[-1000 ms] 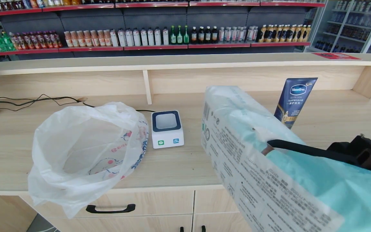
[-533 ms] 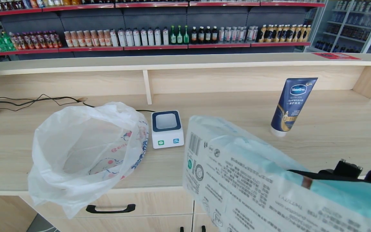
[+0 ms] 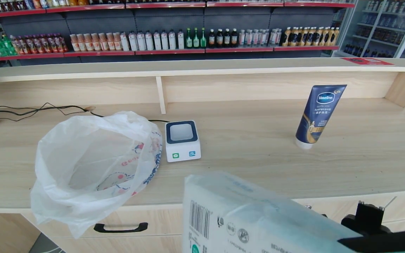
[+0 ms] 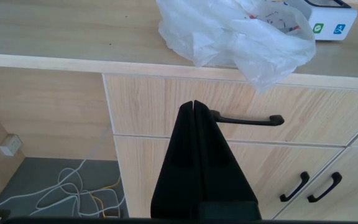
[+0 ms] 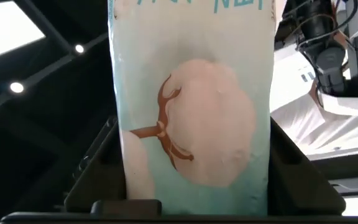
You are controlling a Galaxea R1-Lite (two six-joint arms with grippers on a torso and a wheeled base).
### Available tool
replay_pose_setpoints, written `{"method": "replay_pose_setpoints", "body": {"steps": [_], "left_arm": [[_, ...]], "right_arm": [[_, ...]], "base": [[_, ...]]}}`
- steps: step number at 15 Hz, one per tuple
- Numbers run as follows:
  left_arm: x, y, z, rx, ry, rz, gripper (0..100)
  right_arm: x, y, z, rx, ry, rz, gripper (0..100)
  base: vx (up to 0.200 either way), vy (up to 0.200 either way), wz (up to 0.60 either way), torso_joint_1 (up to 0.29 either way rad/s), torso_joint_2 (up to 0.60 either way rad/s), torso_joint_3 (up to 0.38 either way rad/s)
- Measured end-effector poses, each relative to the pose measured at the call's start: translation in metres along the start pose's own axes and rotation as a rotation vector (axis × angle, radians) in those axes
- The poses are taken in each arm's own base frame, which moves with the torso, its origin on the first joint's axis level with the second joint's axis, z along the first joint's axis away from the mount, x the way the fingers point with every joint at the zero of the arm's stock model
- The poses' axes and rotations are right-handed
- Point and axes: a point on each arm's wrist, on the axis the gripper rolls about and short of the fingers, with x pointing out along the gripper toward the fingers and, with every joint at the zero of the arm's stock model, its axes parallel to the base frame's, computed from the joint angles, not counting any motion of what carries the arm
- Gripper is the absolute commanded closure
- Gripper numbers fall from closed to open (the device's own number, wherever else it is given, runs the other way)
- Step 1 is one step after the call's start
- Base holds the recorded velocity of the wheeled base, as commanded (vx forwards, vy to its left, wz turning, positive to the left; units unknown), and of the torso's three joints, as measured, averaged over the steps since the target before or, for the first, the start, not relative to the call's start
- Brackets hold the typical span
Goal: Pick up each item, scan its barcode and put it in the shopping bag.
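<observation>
Toward the near edge: over the last second the pack (image 3: 251,218) has come from beside the tube (image 3: 317,116) to the near right, and slid a little left. The camera did not shift; bag and scanner sit as before.

Right end effector (image 5: 194,186) is clamped on the pack, one finger on each side of its teal wrapper. The pack hangs in air in front of the counter (image 3: 258,140), touching nothing else. Its barcode (image 3: 199,225) is on the left end face, turned toward my head camera, not toward the scanner.

Left end effector (image 4: 193,109) has its fingers pressed together with nothing between them. It hangs below the counter edge, in front of the drawer handle (image 4: 247,119).

Scanner (image 3: 182,140) stands on the counter, window up, just right of the shopping bag (image 3: 93,165), whose mouth is open. The tube stands upright at the far right, untouched.

Step, as I judge it: the pack is lifted and on its way to the scan; nothing looks bagged yet.

Next move calls for carrying the pack farther and left until it is over the scanner, and rolling the wrist so the barcode faces down at the window. The wrapper looks soft and slack, so the code may crease; hold the face flat.
</observation>
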Motion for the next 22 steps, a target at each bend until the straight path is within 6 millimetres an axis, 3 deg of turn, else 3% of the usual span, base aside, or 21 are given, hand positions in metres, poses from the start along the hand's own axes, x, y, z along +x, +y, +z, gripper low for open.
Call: {"method": "replay_pose_setpoints", "body": {"steps": [5,8,13,22], "left_arm": [[0.000,0.000,0.000,0.000,0.000,0.000,100],[0.000,0.000,0.000,0.000,0.000,0.000,100],[0.000,0.000,0.000,0.000,0.000,0.000,100],[0.000,0.000,0.000,0.000,0.000,0.000,100]], "right_arm": [[-0.010,-0.002,-0.007,0.201,0.095,-0.039,100],[-0.010,0.014,-0.005,0.372,0.108,0.044,100],[-0.003,0.032,0.012,0.441,0.110,0.160,100],[-0.008,0.030,0.012,0.402,0.137,0.201,100]], "base": [[0.000,0.000,0.00,0.000,0.00,0.000],[0.000,0.000,0.00,0.000,0.00,0.000],[0.000,0.000,0.00,0.000,0.00,0.000],[0.000,0.000,0.00,0.000,0.00,0.000]]}}
